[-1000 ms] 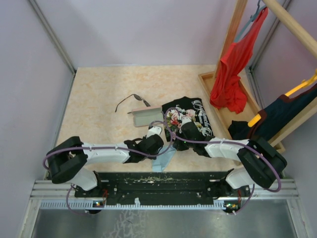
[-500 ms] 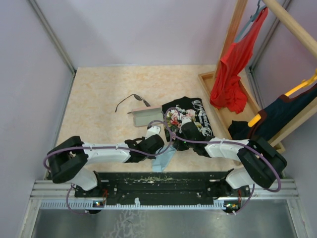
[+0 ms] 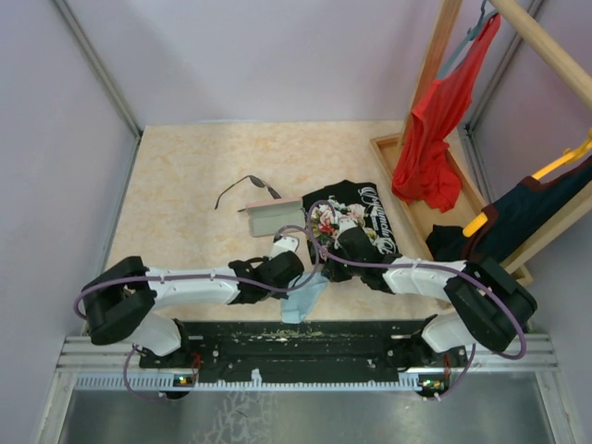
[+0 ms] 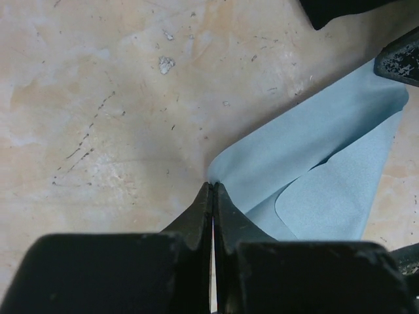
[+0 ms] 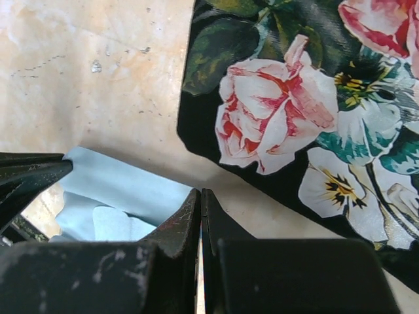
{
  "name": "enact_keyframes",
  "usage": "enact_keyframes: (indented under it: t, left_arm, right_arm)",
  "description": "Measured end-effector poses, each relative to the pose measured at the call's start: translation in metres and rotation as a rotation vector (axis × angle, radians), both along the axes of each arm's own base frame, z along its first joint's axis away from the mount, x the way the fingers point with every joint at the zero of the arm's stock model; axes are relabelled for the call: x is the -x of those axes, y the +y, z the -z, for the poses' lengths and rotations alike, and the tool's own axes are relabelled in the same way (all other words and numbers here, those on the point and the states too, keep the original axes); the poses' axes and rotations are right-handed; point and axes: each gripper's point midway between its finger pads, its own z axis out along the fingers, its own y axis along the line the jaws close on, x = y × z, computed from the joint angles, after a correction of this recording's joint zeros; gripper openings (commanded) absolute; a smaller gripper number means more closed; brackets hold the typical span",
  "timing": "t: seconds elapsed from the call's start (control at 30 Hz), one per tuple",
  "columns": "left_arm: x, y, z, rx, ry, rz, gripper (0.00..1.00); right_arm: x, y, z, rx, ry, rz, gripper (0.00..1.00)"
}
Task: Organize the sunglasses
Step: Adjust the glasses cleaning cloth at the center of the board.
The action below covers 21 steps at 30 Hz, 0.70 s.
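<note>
The table [image 3: 185, 166] in front of you is a pale, marbled beige surface closed in by lavender walls. A wooden rack [image 3: 437, 55] stands at its far right corner with a red garment [image 3: 430, 129] hanging from it.

Your task item, the sunglasses [image 3: 248, 188], lie on the bare table left of centre, towards the far side. They are folded open with their slim arms spread, and neither arm of the robot touches them. Just beside them, on the near right, sits a pale oblong case [image 3: 268, 218]. To the right of the case a black T-shirt [image 3: 361, 227] with a floral print is spread flat.

Both arms reach inward to a light-blue cloth [image 3: 305, 298], which lies near the table's front edge, between the case and the arm bases.

- **Left tool:** your left tool [image 4: 213, 188] is clenched, fingers pressed together on one corner of the cloth. From there the cloth fans out to the right, with one layer folded over another.
- **Right tool:** your right tool [image 5: 200, 194] is also squeezed tight, with only a hairline gap between its fingers. It pinches the cloth's opposite edge, just beside the hem of the T-shirt.

In the right wrist view you can see the cloth running from your right tool across to the dark tip of the left tool.
</note>
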Motion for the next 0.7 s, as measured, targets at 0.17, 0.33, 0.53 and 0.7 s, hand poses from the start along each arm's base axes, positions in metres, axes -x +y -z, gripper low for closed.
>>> enact_keyframes:
  t: [0.17, 0.33, 0.53, 0.7]
  left_arm:
    - [0.0, 0.005, -0.017, 0.034, -0.027, 0.011, 0.0]
    - [-0.002, 0.005, -0.04, 0.092, -0.069, 0.013, 0.0]
    - [0.005, 0.011, -0.057, 0.154, -0.091, 0.047, 0.0]
    - [0.011, 0.011, -0.08, 0.226, -0.122, 0.096, 0.0]
  right_arm:
    - [0.003, 0.007, -0.012, -0.045, -0.009, -0.03, 0.0]
    - [0.006, 0.015, -0.026, -0.095, -0.027, -0.07, 0.0]
    - [0.008, 0.022, -0.05, -0.165, -0.067, -0.106, 0.0]
    - [0.007, 0.024, -0.073, -0.213, -0.12, -0.113, 0.0]
